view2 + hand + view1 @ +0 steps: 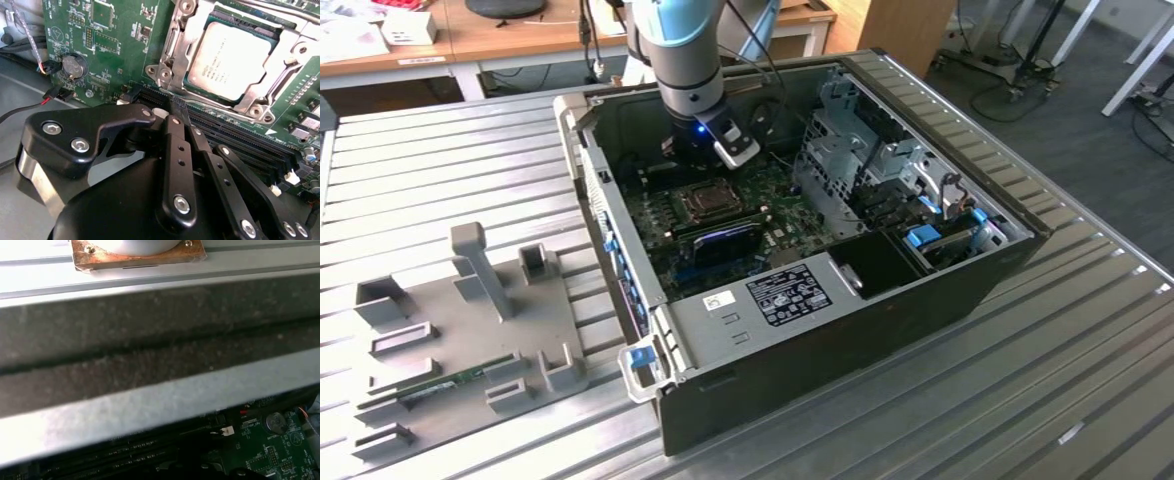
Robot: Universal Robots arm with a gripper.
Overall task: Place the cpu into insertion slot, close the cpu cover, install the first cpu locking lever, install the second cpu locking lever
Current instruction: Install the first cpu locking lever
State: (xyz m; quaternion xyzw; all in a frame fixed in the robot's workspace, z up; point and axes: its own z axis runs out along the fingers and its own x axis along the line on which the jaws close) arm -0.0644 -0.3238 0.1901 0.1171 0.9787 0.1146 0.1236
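Cpu [231, 60] sits seated in insertion slot [200, 90], cpu cover [172, 55] apparently lying closed around it. Gripper [179, 107] hovers just beside the slot's edge, jaws clenched on nothing, probably poised for lever work.

Green board, silver socket, black gripper

The motherboard [115, 45] is green with pale print; the cpu [231, 62] silver-grey with dark lettering; the cpu cover [175, 55] bare silver metal; the gripper [182, 112] black with silver screws; the computer case [881, 330] dark grey on a ribbed silver table [440, 160].
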